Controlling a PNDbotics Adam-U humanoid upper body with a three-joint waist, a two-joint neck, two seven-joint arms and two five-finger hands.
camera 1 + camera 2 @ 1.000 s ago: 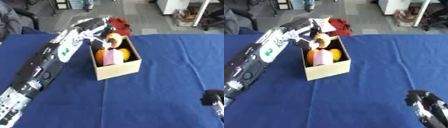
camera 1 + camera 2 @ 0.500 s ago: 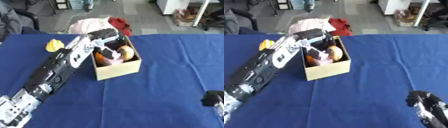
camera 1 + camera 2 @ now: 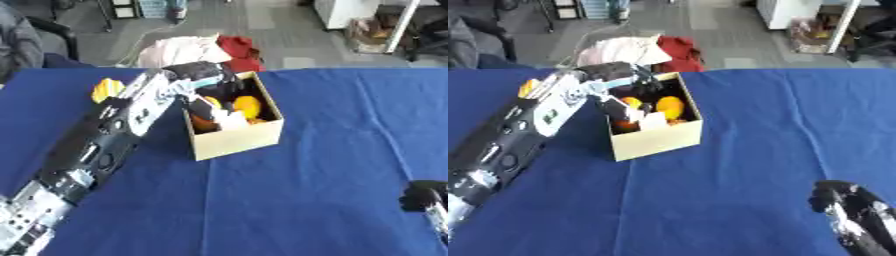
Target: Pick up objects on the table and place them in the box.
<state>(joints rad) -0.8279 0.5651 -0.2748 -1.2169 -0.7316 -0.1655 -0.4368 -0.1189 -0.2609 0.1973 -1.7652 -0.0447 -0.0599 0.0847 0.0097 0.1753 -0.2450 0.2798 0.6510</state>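
Observation:
A cardboard box stands on the blue table, left of centre. Inside it lie a yellow-orange round fruit, an orange thing and a pale pink-white block. My left arm stretches from the lower left to the box. My left hand hangs over the box's left rim with relaxed fingers reaching down inside, holding nothing. A yellow object lies on the cloth left of the arm. My right hand shows at the lower right, far from the box.
Beyond the table's far edge lie a pale cloth and a red cloth on the floor. A dark chair stands at the back left. Blue cloth stretches right of the box.
A second ago my left hand held a round fruit above the box. The fruit now lies inside, and the arm has swung lower, uncovering the yellow object.

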